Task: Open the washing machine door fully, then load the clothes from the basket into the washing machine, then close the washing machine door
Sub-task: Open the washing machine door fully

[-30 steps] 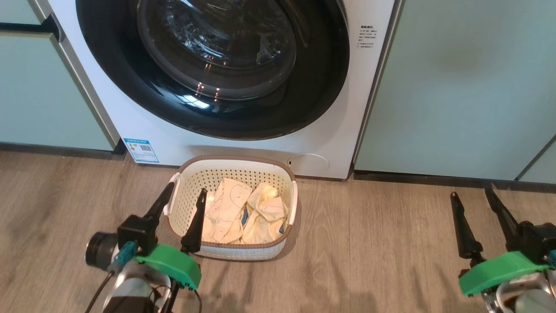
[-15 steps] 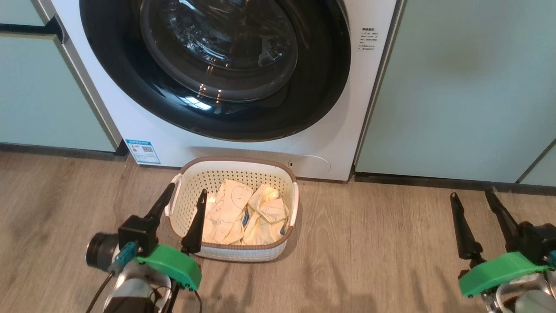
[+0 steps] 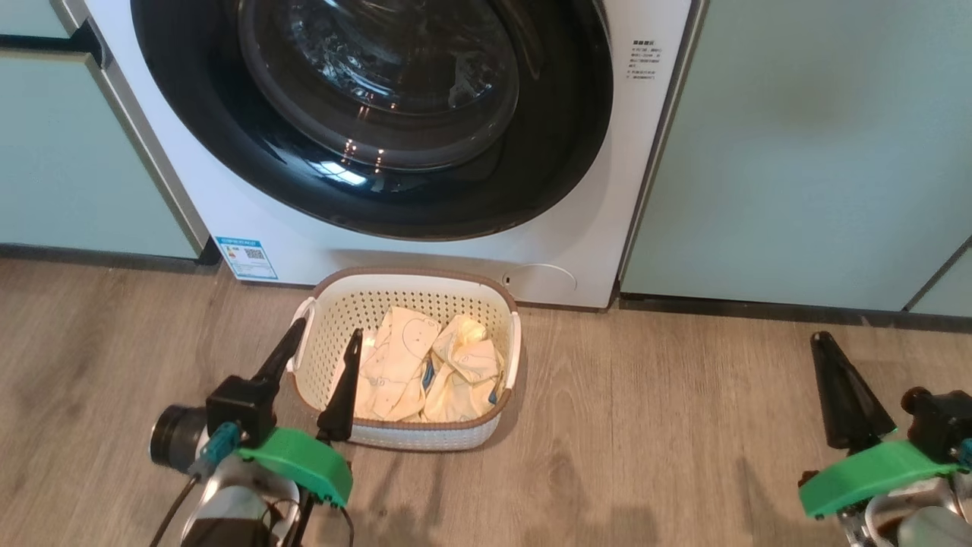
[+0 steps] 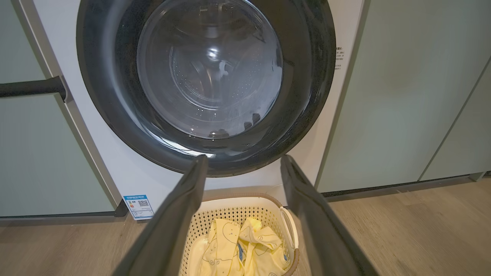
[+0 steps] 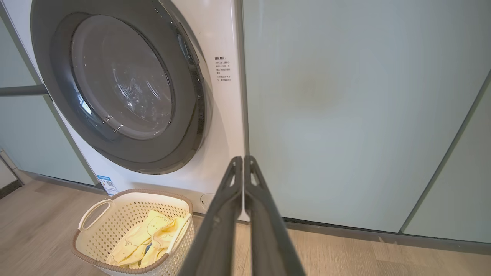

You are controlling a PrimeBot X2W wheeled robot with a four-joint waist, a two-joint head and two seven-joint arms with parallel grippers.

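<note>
The white washing machine (image 3: 607,190) stands ahead with its round black-rimmed door (image 3: 380,114) lying flat against the front. On the floor just before it sits the cream basket (image 3: 410,292) holding pale yellow clothes (image 3: 425,368). My left gripper (image 3: 326,328) hovers open over the basket's near left corner; in the left wrist view its fingers (image 4: 172,214) frame the clothes (image 4: 241,245) below the door (image 4: 207,76). My right gripper (image 3: 822,339) is shut on nothing, low at the right above bare floor; its joined fingers (image 5: 230,199) point at the washer's right edge (image 5: 226,115), with the basket (image 5: 99,237) at lower left.
Pale green cabinet panels (image 3: 797,152) flank the washer on both sides, with a dark handle bar (image 3: 45,42) on the left one. Wood-look floor (image 3: 645,425) spreads between the basket and my right arm. A blue QR sticker (image 3: 247,258) and round cap (image 3: 539,277) sit low on the washer.
My right gripper has closed its fingers together with nothing between them. The left arm is unmoved; the head camera shifted slightly.
</note>
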